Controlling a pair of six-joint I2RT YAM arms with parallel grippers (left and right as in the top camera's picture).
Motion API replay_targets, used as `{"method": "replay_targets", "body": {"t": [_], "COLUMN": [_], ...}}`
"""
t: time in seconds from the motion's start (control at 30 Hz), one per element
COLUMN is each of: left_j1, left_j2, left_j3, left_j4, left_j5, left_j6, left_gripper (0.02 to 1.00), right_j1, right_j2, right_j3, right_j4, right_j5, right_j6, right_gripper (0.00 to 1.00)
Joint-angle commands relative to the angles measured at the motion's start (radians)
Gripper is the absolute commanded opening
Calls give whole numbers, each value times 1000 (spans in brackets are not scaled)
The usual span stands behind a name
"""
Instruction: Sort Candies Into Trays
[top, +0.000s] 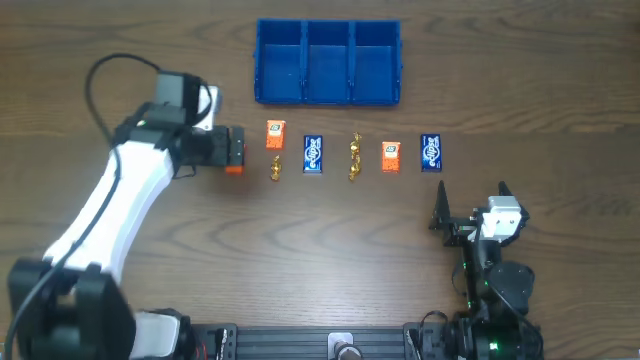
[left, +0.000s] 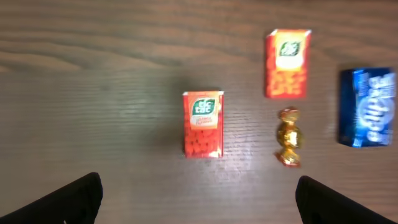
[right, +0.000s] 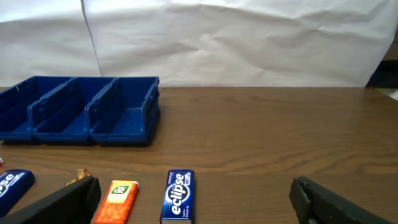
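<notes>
Top view: the left gripper (top: 232, 150) hangs over the candy row's (top: 313, 155) left end, toward the table's (top: 560, 250) far edge. Left wrist view: its jaws are spread, with the orange box (left: 203, 124) centred between them, long axis across their closing line. Right wrist view: the right gripper (right: 194, 190) is spread too, farther off.

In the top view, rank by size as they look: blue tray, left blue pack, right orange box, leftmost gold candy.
1. blue tray
2. left blue pack
3. right orange box, nearly alike with the pack, so this order is unsure
4. leftmost gold candy
</notes>
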Motion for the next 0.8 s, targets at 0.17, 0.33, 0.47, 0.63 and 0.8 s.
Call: {"method": "replay_targets", "body": {"t": [0.17,0.33,0.47,0.63,0.8], "left_j1": [-51,-69,-69,-68,-68], "left_j2": [219,267,291,315,322], "left_j3": [19,19,19,19,19], "left_j4": [84,90,113,138,157], "left_j5": [-3,-78,-78,-82,-93], "left_j6": [20,24,25,25,24], "left_gripper": [998,976,976,972,873], "right_j1": [-4,-4,-4,-4,-4], "right_j2": [-7,-7,-7,-7,-7], "right_j3": [-2,-2,-2,-2,-2], "right_j4": [-6,-6,-6,-6,-5], "right_j5": [5,5,5,5,5], "right_j6": [-15,-15,-15,-15,-15], "right_gripper": [998,998,998,998,998]}}
